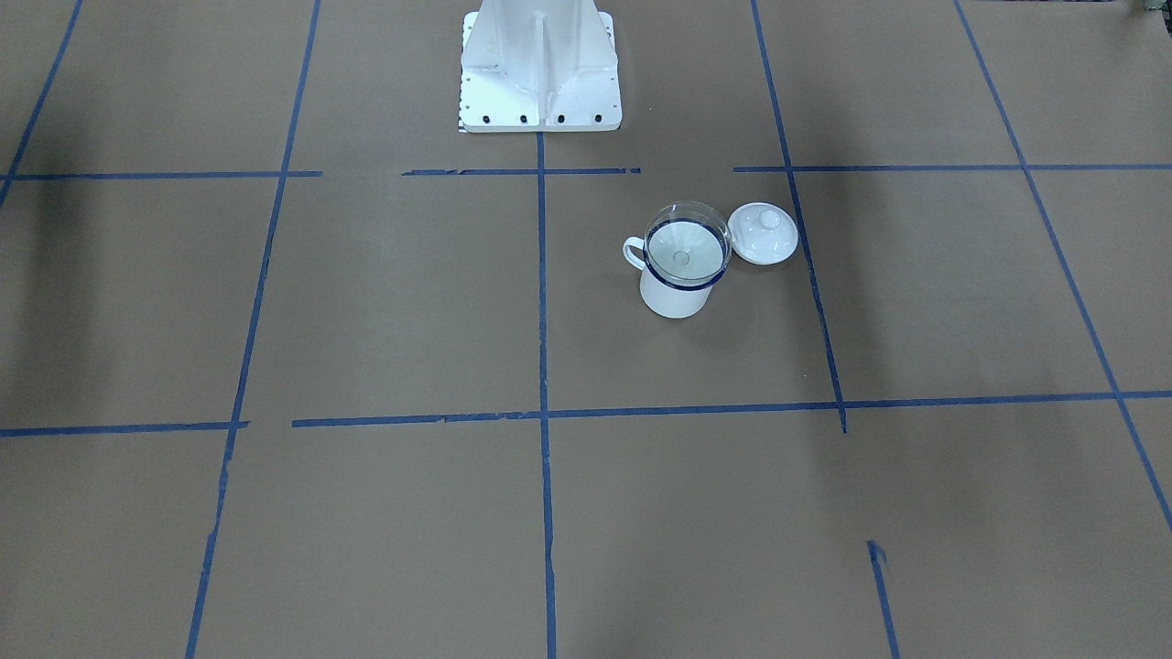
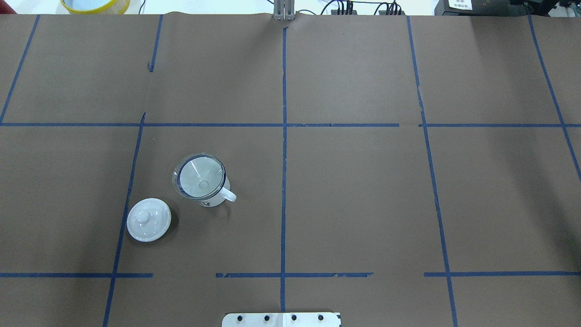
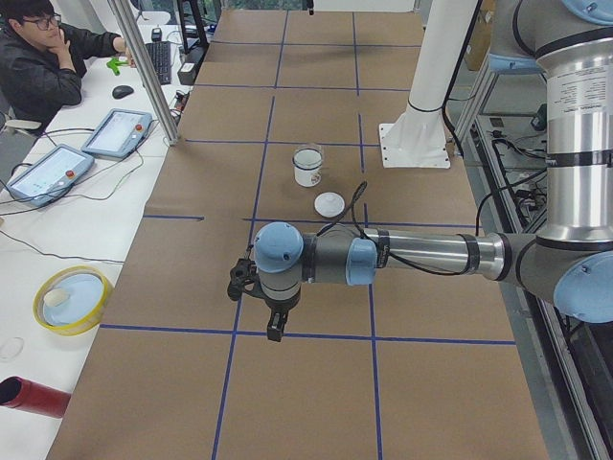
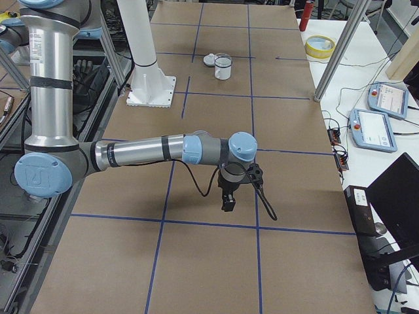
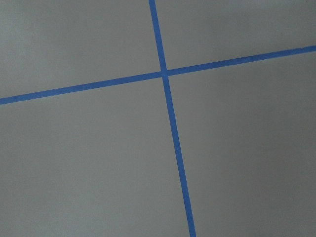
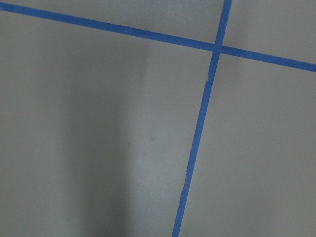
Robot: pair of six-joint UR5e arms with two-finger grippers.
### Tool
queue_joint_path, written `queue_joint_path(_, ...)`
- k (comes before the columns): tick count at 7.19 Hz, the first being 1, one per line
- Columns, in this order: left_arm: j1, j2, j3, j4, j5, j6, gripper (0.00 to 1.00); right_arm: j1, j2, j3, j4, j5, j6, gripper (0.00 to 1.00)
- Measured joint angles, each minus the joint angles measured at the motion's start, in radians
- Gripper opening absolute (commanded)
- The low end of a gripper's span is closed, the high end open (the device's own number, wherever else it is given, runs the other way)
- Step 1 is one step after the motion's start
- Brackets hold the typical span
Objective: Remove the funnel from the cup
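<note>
The funnel (image 2: 199, 176) sits in the cup (image 1: 676, 297). Its long axis is upright: the wide round rim faces up and rests over the dark blue rim of the cup, and the thin spout points straight down into it. The cup stands upright on the tabletop (image 2: 363, 204), with its handle turned toward the robot's right and a little toward the base.

Both arms hang above the tabletop with the jaws pointing down. They show only in the side views, so I cannot tell if the left jaws or the right jaws are released or clenched. The cup is well apart from both. It is closer to the left jaws, and from the right jaws it stands far across the tabletop.

A white lid (image 2: 149, 220) with its knob up lies just beside the cup, with a small gap. It is on the side toward the left jaws, about between them and the cup. Each wrist camera sees only brown tabletop and crossing blue tape (image 5: 165, 74).
</note>
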Motion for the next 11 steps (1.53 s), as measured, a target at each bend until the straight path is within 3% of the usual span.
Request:
queue_joint_path(5,0.003,-0.025,-0.049,-0.002,0.000,-0.007,1.00,0.000,0.000,0.000,0.000,0.000,0.000,1.00)
queue_joint_path(8,-0.027,-0.151,-0.053,-0.025,0.036,-0.246,1.00,0.000,0.000,0.000,0.000,0.000,0.000,1.00)
queue_joint_path(11,0.016,-0.181,-0.083,-0.183,0.040,-0.339,1.00,0.000,0.000,0.000,0.000,0.000,0.001,1.00)
